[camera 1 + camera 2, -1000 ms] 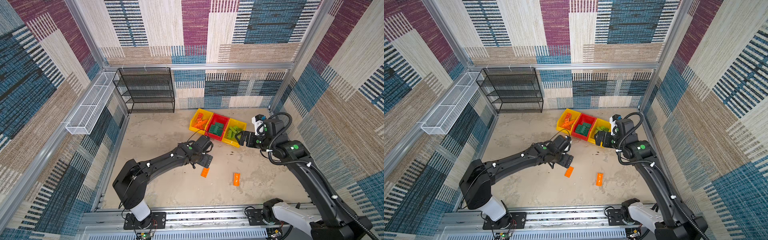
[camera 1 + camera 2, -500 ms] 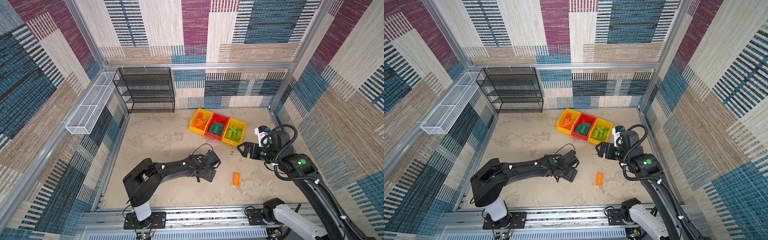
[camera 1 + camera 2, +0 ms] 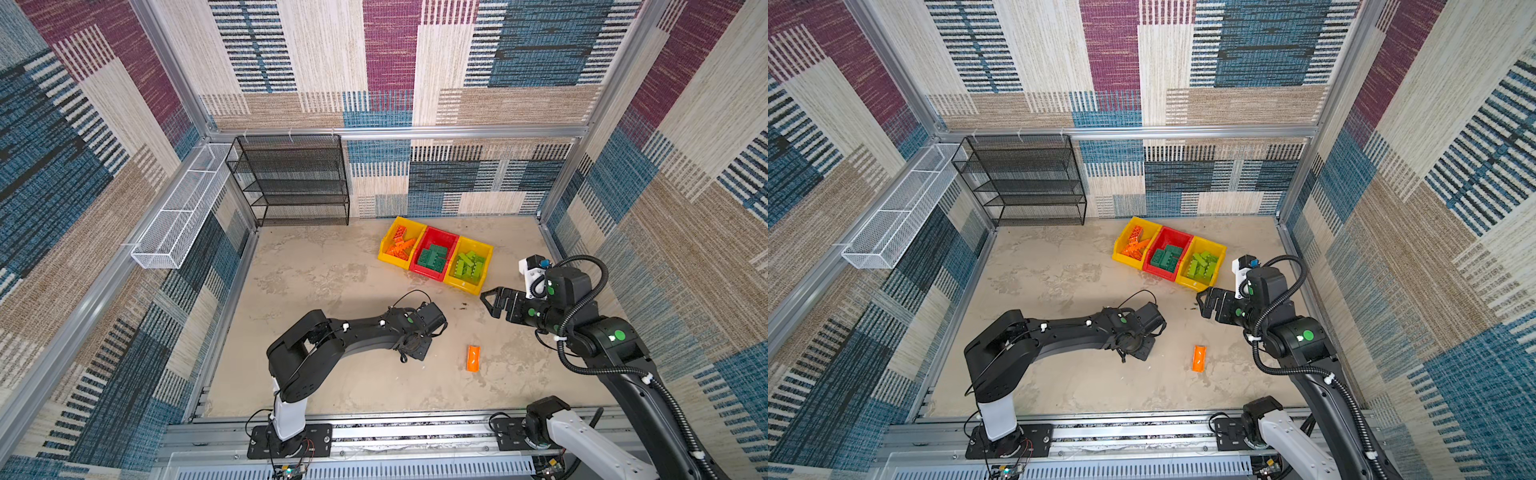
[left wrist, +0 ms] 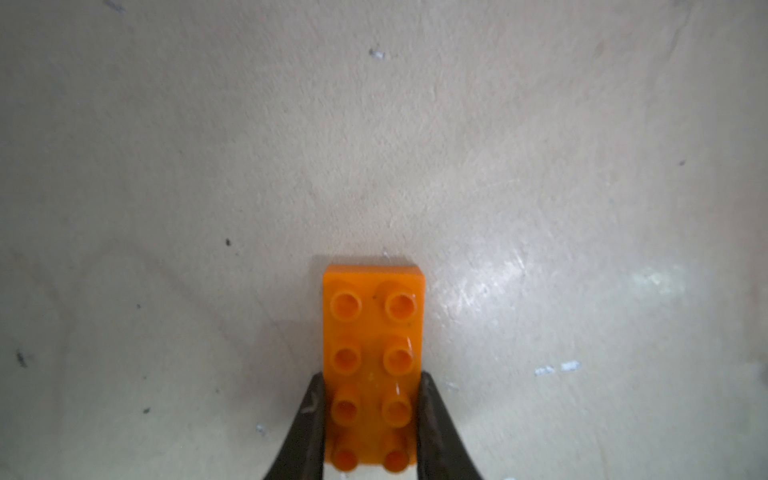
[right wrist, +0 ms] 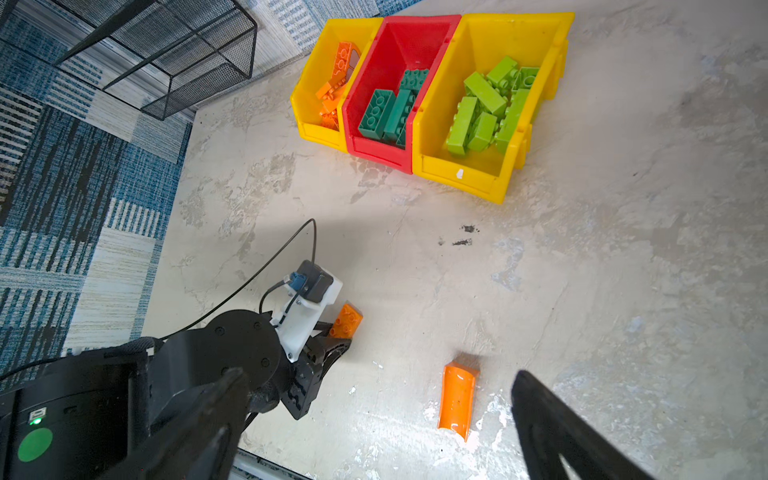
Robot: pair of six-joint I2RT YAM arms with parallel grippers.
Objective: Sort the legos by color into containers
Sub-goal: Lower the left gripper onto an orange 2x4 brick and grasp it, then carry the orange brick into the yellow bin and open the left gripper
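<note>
Your left hand [image 4: 372, 379] is clamped on a rectangular orange studded plastic brick [image 4: 374, 316], one black finger on each long side, most of the brick jutting past the fingertips over the pale tabletop [image 4: 374, 124]. Your right hand [image 3: 491, 304] gapes wide, holding nothing. A curved orange plastic piece [image 3: 473, 358] lies on the tabletop below its fingers; the joined yellow, red and yellow plastic bins [image 5: 380, 154] stand ahead.

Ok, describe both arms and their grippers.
The left arm and right arm are black with round green dots and white wrist camera mounts. The right carries ribbed black conduit with white ties; the left, a thin cable. Fingers are black, tapering.
</note>
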